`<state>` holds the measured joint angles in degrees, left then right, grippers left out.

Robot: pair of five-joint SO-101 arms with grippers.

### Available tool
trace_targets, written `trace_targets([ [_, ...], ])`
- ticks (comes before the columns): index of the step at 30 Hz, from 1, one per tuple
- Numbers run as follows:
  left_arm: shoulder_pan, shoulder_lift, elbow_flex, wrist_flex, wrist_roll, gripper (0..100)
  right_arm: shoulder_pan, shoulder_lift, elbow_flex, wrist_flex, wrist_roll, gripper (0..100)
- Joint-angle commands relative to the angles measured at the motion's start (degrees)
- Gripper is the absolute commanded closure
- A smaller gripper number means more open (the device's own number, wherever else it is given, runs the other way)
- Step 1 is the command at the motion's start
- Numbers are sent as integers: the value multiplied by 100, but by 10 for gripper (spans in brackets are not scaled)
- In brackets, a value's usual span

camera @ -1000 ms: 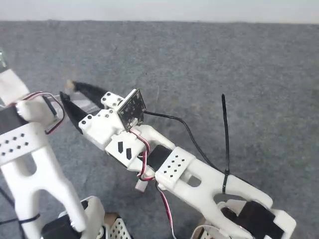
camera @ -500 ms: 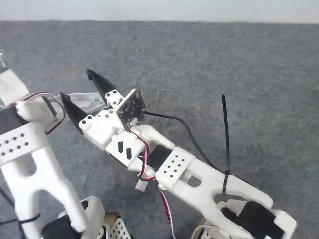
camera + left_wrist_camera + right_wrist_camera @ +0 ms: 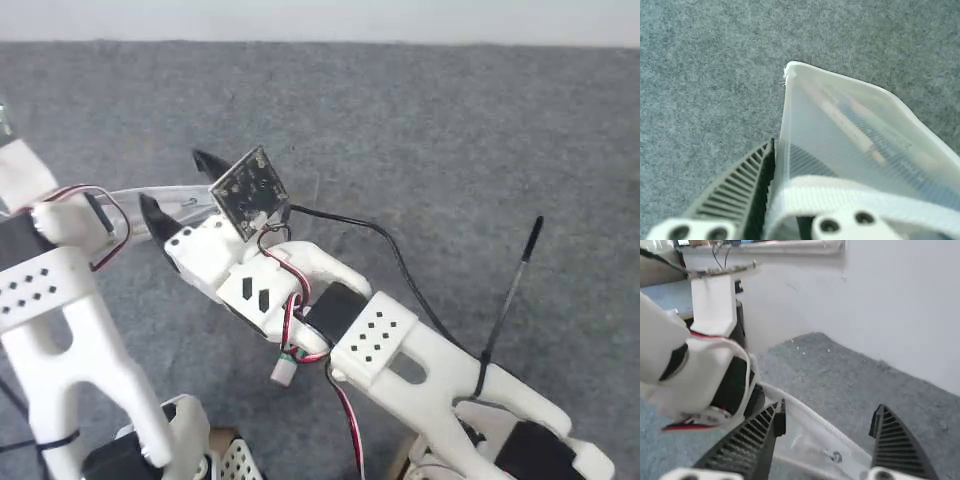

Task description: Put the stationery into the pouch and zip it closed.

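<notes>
Stationery (image 3: pixel 840 120) lies inside the pouch (image 3: pixel 865 165), which your left pincer (image 3: pixel 782 170) pinches over the worktop (image 3: pixel 700 60). Your right pincer (image 3: pixel 831 410) stands spread either side of it. Filling looks unfinished; zipping appears left.

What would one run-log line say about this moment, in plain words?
left gripper: shut on pouch | pouch: pencils inside | right gripper: open, pouch edge between fingers

No legible text, labels, numbers or signs — none on any surface.
</notes>
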<state>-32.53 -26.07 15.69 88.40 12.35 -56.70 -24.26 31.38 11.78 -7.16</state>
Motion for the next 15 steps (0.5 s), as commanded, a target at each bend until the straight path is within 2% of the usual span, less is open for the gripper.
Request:
trace_targets([
  [1, -26, 88, 84, -141, 44, 987, 233, -629, -237, 989, 26, 735],
  [7, -26, 88, 101, -281, 53, 987, 215, -1754, -88, 2941, 0, 735],
  [10, -26, 62, 259, -466, 53, 987, 224, -2255, 114, 3978, -378, 735],
  [15, -26, 62, 286, -563, 70, 987, 242, -2651, 967, 4664, -738, 735],
])
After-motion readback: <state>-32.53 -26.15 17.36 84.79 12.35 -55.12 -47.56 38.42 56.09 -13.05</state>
